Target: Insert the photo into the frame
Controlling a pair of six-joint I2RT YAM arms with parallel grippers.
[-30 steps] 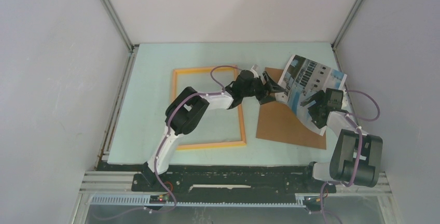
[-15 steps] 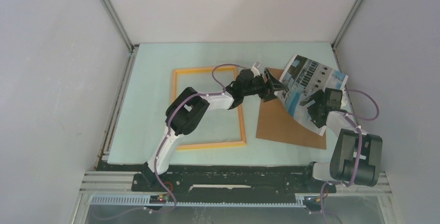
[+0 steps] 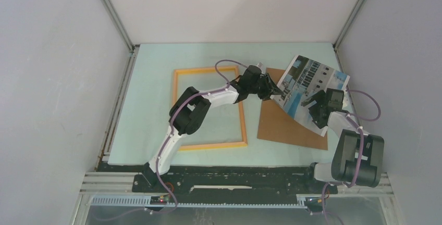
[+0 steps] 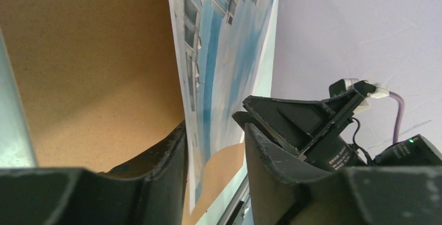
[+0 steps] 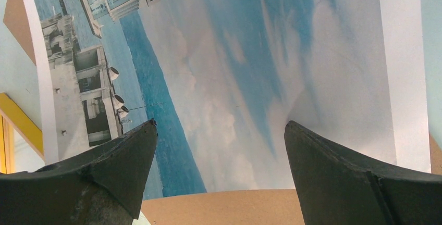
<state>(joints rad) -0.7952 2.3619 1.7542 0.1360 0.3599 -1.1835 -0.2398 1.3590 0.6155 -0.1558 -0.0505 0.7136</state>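
The photo (image 3: 311, 76) stands curled up off the table at the right, picture side facing up and left, its lower part over the brown backing sheet (image 3: 285, 126). My left gripper (image 3: 274, 90) reaches to the photo's left edge. In the left wrist view that edge of the photo (image 4: 219, 53) runs between the parted fingers of the left gripper (image 4: 215, 123), close to the left finger (image 4: 161, 157). My right gripper (image 3: 314, 103) is wide open at the photo's near side, and the print (image 5: 234, 69) fills the view beyond the right gripper (image 5: 219, 126). The orange-yellow frame (image 3: 210, 146) lies flat at centre-left.
The brown backing sheet (image 5: 224, 207) lies flat right of the frame, under the photo and both grippers. Grey walls close in the table on the left, back and right; the right wall stands close behind the photo. A frame rail (image 5: 18, 121) shows in the right wrist view.
My left gripper has partly closed its fingers around the photo's left edge. The photo and my right gripper have barely shifted.
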